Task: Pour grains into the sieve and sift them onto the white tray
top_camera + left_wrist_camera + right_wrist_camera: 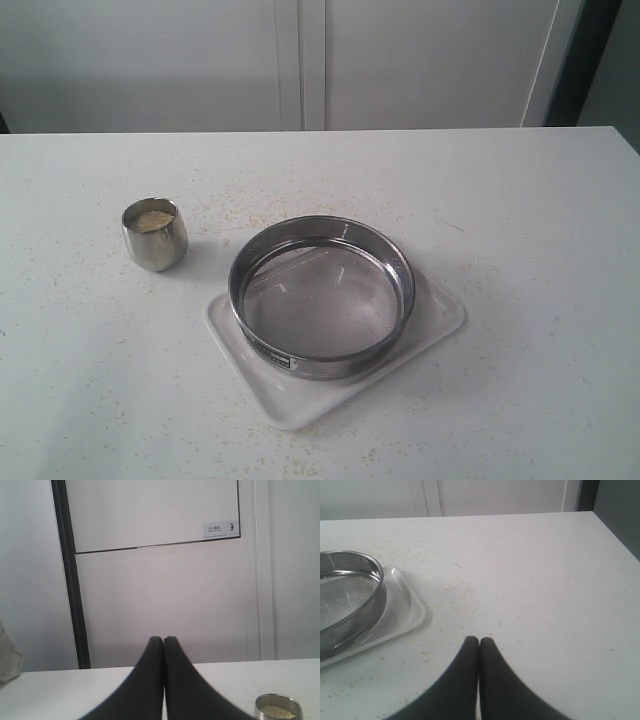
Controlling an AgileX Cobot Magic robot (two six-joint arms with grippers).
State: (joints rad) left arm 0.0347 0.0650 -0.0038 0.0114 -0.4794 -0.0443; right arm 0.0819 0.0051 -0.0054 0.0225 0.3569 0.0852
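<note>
A wide round shallow steel sieve (322, 298) with a fine mesh bottom sits on a flat white rectangular tray (440, 312) with rounded corners, just below and right of the middle of the exterior view. The tray lies at an angle to the frame's edges, and its corners show beyond the ring. The mesh looks bare, and a small dark label strip shows on the wall nearest the lower edge.

To the upper left of the sieve, apart from the tray, a small rounded shiny steel cup (157, 245) stands upright on the white counter (520, 220). It holds pale yellowish grains (152, 220) up near its rim. Fine yellowish specks lie scattered on the counter around both.

Neither arm appears in the exterior view. In each wrist view the black jaws are pressed together, grasping nothing, above the counter.
</note>
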